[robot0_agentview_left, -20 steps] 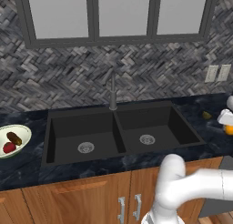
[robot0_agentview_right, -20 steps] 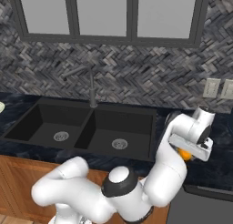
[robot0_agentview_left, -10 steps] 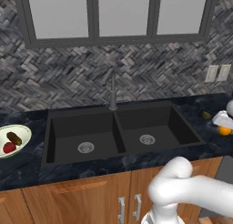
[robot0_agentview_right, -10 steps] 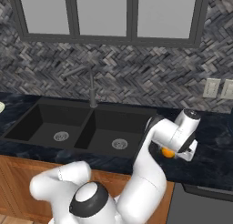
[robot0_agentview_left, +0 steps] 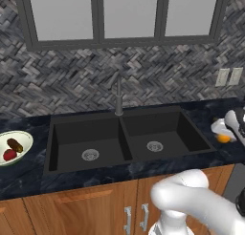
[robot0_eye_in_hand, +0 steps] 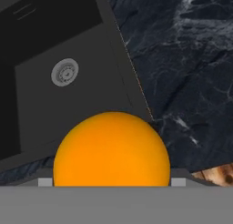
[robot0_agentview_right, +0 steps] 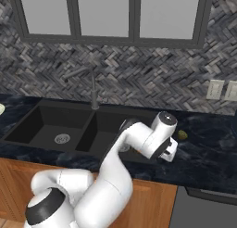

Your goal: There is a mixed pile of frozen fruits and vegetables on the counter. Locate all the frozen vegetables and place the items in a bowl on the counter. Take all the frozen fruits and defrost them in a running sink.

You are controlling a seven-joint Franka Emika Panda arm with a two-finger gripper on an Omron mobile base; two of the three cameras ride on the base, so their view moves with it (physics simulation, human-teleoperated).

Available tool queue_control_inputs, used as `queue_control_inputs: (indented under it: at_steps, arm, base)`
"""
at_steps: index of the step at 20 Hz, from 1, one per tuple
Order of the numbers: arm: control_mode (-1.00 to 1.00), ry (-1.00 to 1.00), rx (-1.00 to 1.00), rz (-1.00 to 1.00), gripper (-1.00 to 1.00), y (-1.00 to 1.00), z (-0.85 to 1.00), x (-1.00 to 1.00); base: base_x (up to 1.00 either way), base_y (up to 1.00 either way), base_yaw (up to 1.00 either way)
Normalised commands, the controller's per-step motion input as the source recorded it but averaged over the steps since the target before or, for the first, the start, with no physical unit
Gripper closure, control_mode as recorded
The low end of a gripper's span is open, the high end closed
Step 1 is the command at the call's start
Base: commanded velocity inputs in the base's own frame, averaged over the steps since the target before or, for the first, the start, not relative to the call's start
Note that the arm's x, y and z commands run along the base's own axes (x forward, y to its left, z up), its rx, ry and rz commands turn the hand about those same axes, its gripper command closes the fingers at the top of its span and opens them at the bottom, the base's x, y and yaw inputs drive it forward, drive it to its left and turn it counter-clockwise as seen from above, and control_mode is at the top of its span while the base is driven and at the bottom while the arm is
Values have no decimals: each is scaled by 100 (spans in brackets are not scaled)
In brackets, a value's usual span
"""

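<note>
Orange ball (robot0_eye_in_hand: 111,148): frozen fruit, round, no long axis. Held off the worktop (robot0_eye_in_hand: 191,59), pinched between the fingers, whose jaws stand wide around it; in the left base view it hangs at the gripper (robot0_agentview_left: 225,133), just right of the sink (robot0_agentview_left: 129,138).

Key relation: in the hand view the sink's drain (robot0_eye_in_hand: 64,72) lies at 11 o'clock from the ball, with the basin rim between them. Judged next move: carry over that rim and release.

Bowl (robot0_agentview_left: 24,150): at the sink's 9 o'clock, holding the red round item (robot0_agentview_left: 9,154) and dark oblong item (robot0_agentview_left: 15,145).
</note>
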Motion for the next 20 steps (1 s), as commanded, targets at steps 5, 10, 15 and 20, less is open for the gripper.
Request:
queue_control_inputs:
  at_steps: [5,10,15,20]
  arm:
    - [-100,0,0,2,100,63,36,0]
    - [-100,0,0,6,100,61,21,4]
    - [-100,-8,-2,3,100,59,4,14]
    - [-100,-13,-2,2,100,40,0,23]
  base:
    - [0,0,0]
    - [0,0,0]
    - [0,0,0]
    - [0,0,0]
